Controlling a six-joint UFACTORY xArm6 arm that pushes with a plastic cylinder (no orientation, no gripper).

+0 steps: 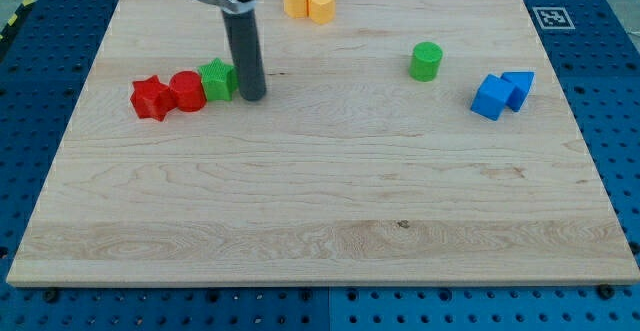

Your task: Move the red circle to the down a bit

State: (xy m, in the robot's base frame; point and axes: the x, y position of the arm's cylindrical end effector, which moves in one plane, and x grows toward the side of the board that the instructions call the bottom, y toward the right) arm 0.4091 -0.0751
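While no tray, bowl or other container shows anywhere, the one bearing surface is the wooden board (330,211), and every block lies flat on it. Taking the board as a clock face with twelve at the view's top, the red circle (186,91) sits out toward ten o'clock, wedged in a tight row: the red star (151,99) touches it at its nine o'clock side, and the green star (217,79) touches it at its two o'clock side. My tip (253,96) rests on the wood just at three o'clock of the green star, touching it or nearly so, which leaves that star standing between the tip and the red circle. Being a plain rod, the tool has no jaws to part or close, and it clamps on nothing. At six o'clock of the red circle lies bare wood. Near twelve o'clock at the board's edge, two yellow blocks (308,3) press together, their shapes hard to make out. A green cylinder (426,61) stands alone toward two o'clock, and two blue blocks (502,94) touch each other nearer three o'clock, well apart from the red row.
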